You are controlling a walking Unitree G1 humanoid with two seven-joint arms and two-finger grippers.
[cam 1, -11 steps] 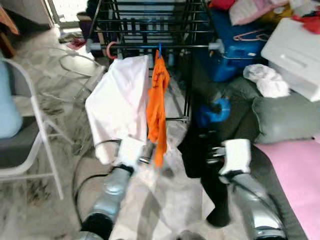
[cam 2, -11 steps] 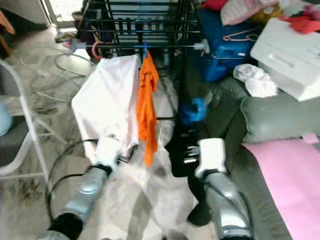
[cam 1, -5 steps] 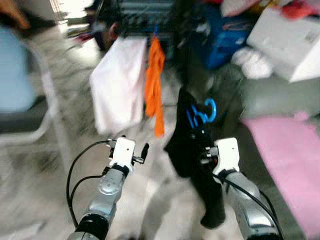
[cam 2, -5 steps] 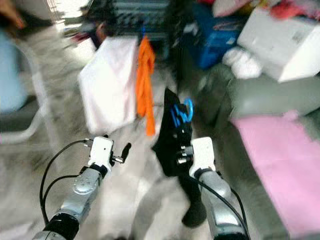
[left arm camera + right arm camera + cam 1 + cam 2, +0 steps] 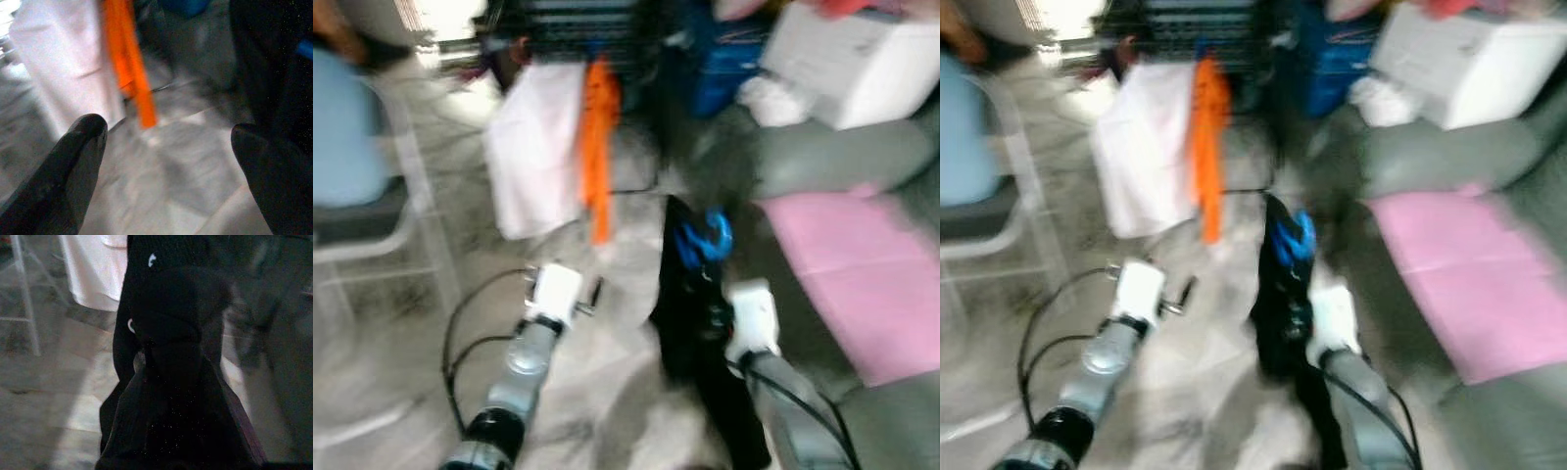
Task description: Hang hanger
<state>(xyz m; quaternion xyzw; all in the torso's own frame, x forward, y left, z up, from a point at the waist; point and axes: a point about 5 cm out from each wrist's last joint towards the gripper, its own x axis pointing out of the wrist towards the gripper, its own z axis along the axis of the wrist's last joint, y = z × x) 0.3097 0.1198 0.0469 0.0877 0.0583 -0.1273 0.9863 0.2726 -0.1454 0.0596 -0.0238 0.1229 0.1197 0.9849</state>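
The blue hanger carries a black garment and sits at the right end effector, in front of the robot and short of the drying rack. Its hook end points upward and away from the robot; the garment's long axis runs down toward the floor. Both eye views are motion-blurred, so the right end effector's closure appears to be on the hanger but cannot be confirmed. The left end effector is spread wide and empty, its fingers aimed at a white garment and an orange garment hanging on the rack. The floor is pale marbled tile. A white chair stands at left; a pink mat and grey cushion lie right.
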